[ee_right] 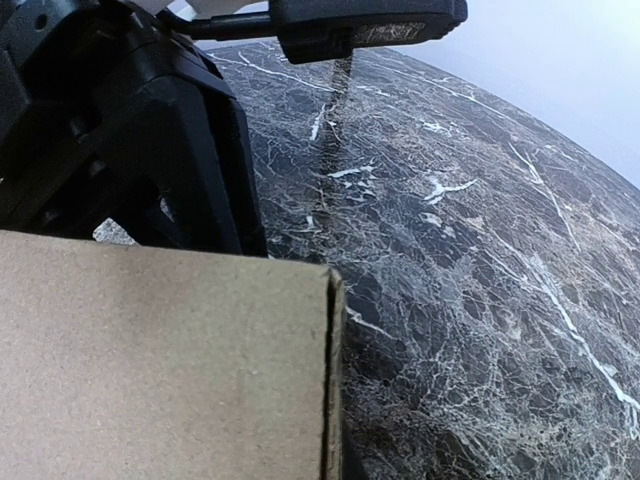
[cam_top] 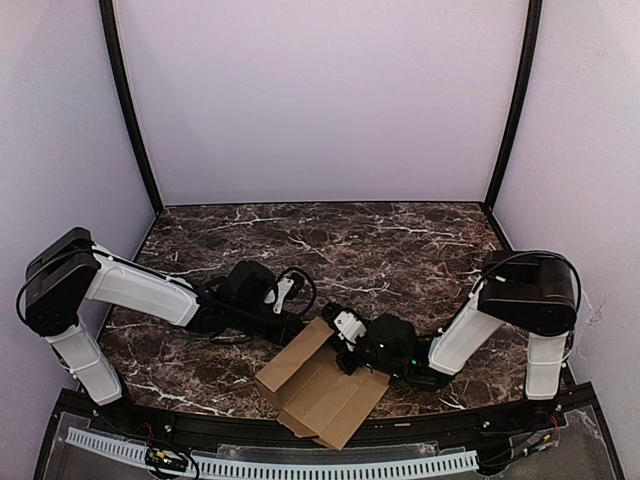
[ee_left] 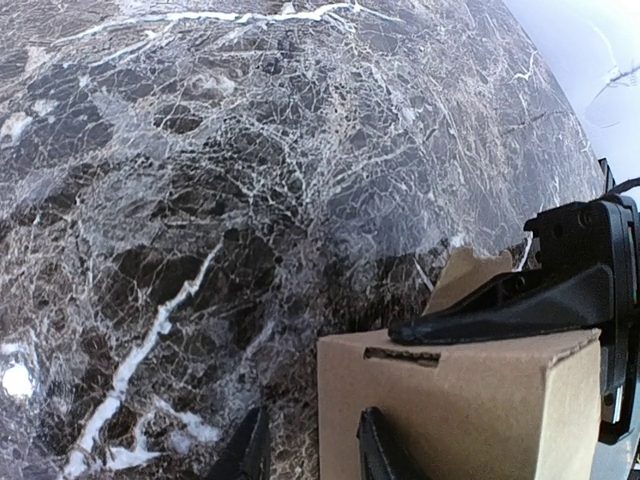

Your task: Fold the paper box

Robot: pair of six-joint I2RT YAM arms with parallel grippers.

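Observation:
The paper box (cam_top: 322,388) is a brown cardboard piece, partly folded, lying at the near middle of the marble table. In the left wrist view a raised panel of the paper box (ee_left: 470,400) stands with a slot near its top fold. My left gripper (ee_left: 315,455) is open and straddles that panel's left edge, one fingertip (ee_left: 380,450) in front of the card. My right gripper (cam_top: 345,335) is at the box's far edge, and its black finger (ee_left: 490,310) lies along the top fold. In the right wrist view the paper box (ee_right: 160,370) hides the right fingers.
The dark marble table (cam_top: 400,240) stretches back to purple walls, with black frame posts (cam_top: 130,110) at the back corners. A white slotted rail (cam_top: 300,465) runs along the near edge. The left arm's black wrist (ee_right: 150,150) sits close against the box.

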